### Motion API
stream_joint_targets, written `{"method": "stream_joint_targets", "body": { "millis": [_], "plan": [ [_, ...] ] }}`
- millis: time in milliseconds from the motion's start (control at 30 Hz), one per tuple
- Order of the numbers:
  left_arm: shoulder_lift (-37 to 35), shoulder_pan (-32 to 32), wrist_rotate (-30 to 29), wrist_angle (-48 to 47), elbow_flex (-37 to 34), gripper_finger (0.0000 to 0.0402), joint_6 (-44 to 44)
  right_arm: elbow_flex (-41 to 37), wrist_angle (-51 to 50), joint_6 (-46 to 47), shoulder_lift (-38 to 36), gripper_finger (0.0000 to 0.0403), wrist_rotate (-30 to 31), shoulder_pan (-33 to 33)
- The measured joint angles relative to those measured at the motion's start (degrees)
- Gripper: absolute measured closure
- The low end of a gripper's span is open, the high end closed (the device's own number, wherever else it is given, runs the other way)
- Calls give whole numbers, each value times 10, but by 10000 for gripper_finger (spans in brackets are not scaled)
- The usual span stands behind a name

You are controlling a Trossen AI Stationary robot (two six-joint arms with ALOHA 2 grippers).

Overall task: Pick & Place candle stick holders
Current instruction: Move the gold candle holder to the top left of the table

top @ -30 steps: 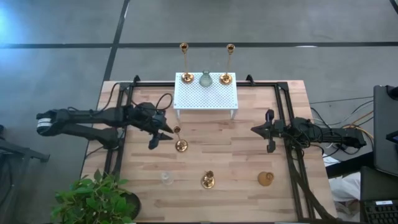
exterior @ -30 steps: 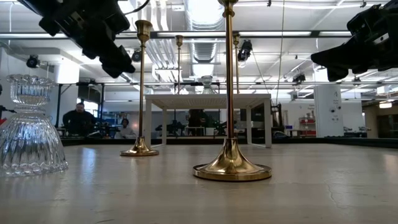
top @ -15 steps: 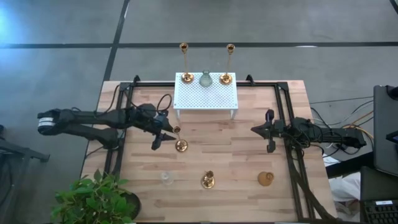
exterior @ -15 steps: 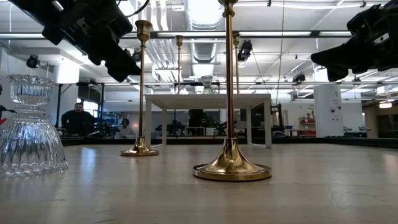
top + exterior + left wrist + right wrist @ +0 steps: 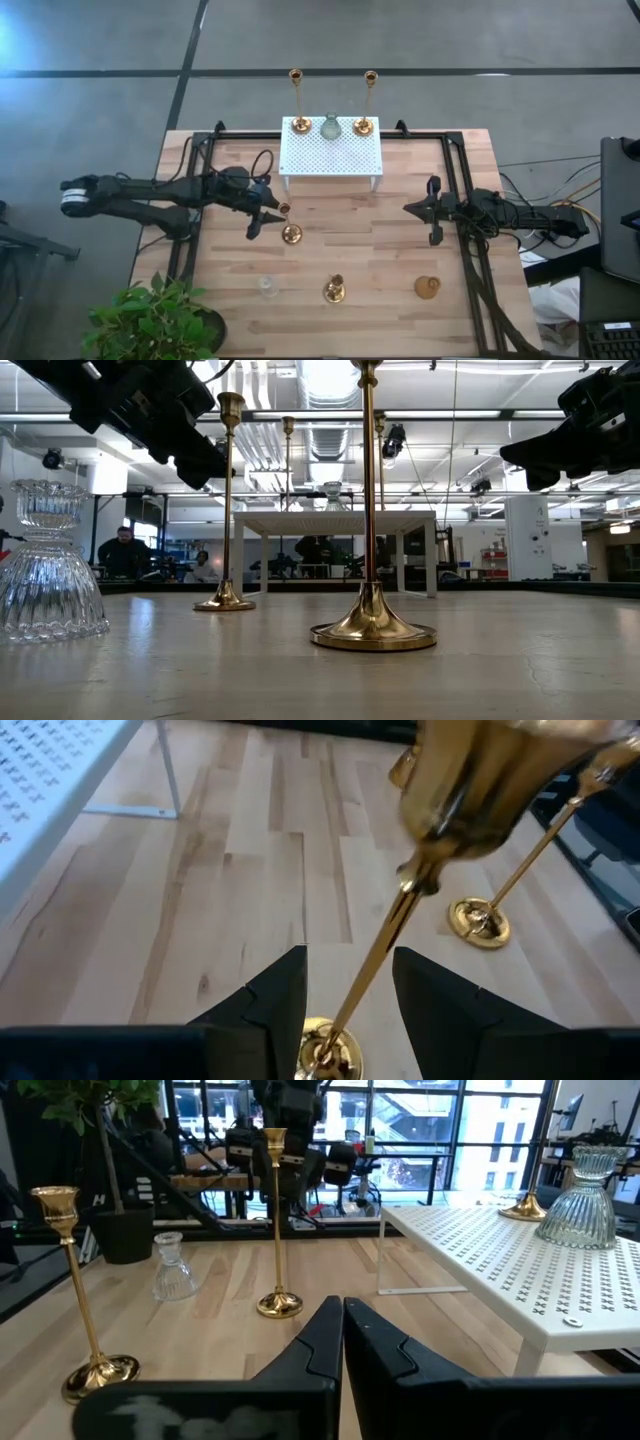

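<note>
Near rack [image 5: 331, 156], left fingers [image 5: 345, 990] spread around tall brass holder [image 5: 289, 222] stem; right fingers [image 5: 342, 1325] closed, empty.

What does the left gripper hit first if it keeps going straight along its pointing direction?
Probably the tall brass candle stick holder: its stem stands between the open fingers of the left gripper, seemingly not yet clamped. Depth is unclear.

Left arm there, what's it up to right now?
The left gripper is at a tall brass candle stick holder standing on the table in front of the white rack. Its open fingers straddle the thin stem without closing on it. Two brass holders and a glass one already stand on the rack; a clear glass holder and two more brass ones wait near the front edge. The right gripper hangs shut and idle over the right side.
</note>
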Motion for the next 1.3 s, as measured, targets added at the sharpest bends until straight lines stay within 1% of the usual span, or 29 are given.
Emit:
{"method": "stream_joint_targets", "body": {
  "millis": [167, 267, 333, 467, 600, 733, 1167, 1300],
  "plan": [
    [0, 0, 30, 18, 0, 247, 1, 0, 0, 0, 0, 394, 0, 0],
    [1, 0, 31, 20, 0, 247, 4, 0, 0, 0, 0, 394, 0, 0],
    [8, 0, 35, 27, 0, 247, 3, 0, 0, 0, 0, 394, 0, 0],
    [41, -2, 61, 52, 0, 248, 2, 0, 0, 0, 0, 394, 0, 0],
    [62, -2, 61, 62, 4, 248, -8, 0, 0, 0, 0, 394, 0, 0],
    [61, -2, 50, 64, 4, 250, -9, 0, 0, 0, 0, 394, 0, 0],
    [59, -2, 44, 60, 4, 251, -17, 0, 0, 0, 0, 394, 0, 0],
    [59, -2, 31, 60, 4, 266, -17, 0, 0, 0, 0, 394, 0, 0]
  ]
}}
